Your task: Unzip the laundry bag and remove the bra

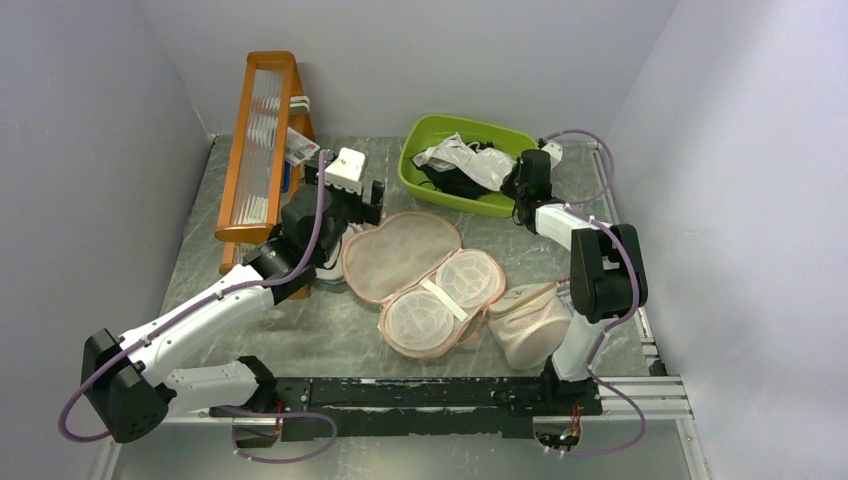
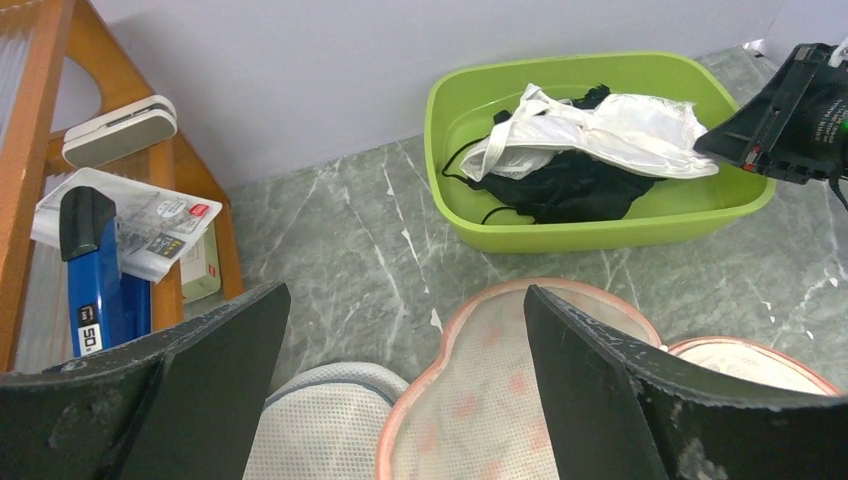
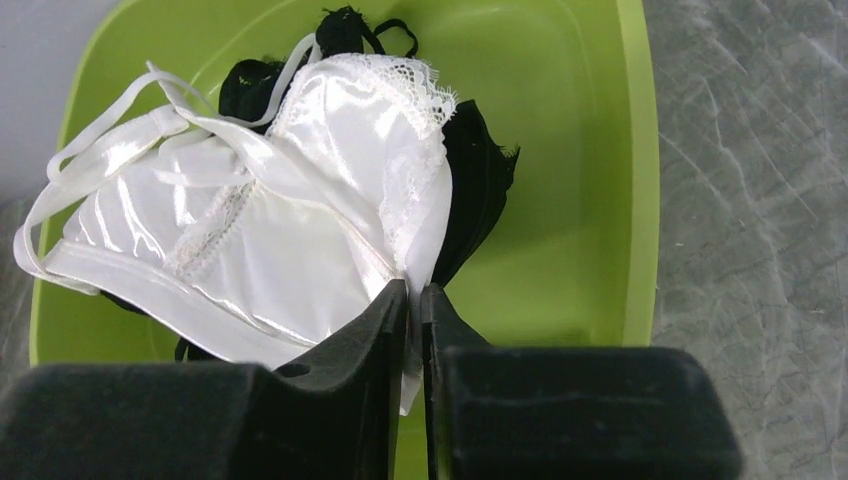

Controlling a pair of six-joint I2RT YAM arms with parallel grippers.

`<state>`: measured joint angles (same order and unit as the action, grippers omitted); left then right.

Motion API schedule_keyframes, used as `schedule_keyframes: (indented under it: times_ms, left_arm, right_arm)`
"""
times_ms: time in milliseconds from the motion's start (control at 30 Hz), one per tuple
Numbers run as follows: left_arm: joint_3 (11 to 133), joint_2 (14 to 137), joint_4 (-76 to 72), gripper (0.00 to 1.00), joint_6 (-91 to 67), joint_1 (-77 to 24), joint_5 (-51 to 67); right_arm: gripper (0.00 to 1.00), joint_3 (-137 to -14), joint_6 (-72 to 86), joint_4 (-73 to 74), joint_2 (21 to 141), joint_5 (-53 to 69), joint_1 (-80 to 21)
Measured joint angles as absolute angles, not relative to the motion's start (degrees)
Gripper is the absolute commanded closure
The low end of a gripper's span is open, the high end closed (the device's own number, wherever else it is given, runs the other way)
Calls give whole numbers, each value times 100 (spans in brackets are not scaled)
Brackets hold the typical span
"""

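Note:
The laundry bag [image 1: 400,255] lies unzipped and spread flat in mid-table, its pink-edged mesh halves showing. It also shows in the left wrist view [image 2: 470,400]. The white bra [image 1: 465,160] lies in the green bin on top of black garments, and shows in the left wrist view [image 2: 600,130] and the right wrist view [image 3: 280,220]. My right gripper [image 1: 515,185] is at the bin's right end, and its jaws [image 3: 415,295] are shut on the bra's edge. My left gripper [image 1: 370,205] is open and empty [image 2: 405,295] over the bag's far-left lobe.
The green bin [image 1: 430,185] stands at the back centre, with black garments [image 2: 560,190] in it. An orange wooden rack [image 1: 262,140] stands at the back left. A beige mesh pouch [image 1: 525,320] lies at the front right. A round grey-white mesh disc [image 2: 320,430] lies left of the bag.

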<state>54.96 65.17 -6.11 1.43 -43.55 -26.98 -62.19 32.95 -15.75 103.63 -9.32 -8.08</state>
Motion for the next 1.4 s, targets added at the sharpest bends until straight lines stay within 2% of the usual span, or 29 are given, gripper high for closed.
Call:
schedule_keyframes:
  times_ms: [100, 167, 433, 800, 1100, 1267, 1400]
  left_arm:
    - [5518, 6541, -572, 1, 102, -4355, -2620]
    - [5548, 6567, -552, 1, 89, -4355, -2578]
    - [5551, 6569, -521, 0, 34, -4353, -2519]
    - [5581, 6755, -454, 0, -3, -4355, -2521]
    - [5680, 7397, -386, 1, 5, -4353, -2484]
    - [6326, 8455, -43, 3, -49, -4353, -1874]
    - [6731, 9194, 384, 2, -47, -4351, -1597]
  right_arm:
    - [82, -6202, 3188, -1551, 10339, -867, -808]
    - [75, -6158, 3083, -1498, 10267, -832, -810]
    - [37, -5850, 2635, -1313, 9590, -628, -808]
    - [11, -4919, 2200, -1168, 8068, 5, -963]
    - [7, -4639, 1614, -1066, 7220, 204, -1459]
    - [7, -4252, 1225, -1118, 7299, -91, -2512]
    - [4, -3868, 1166, -1258, 7183, -318, -2679]
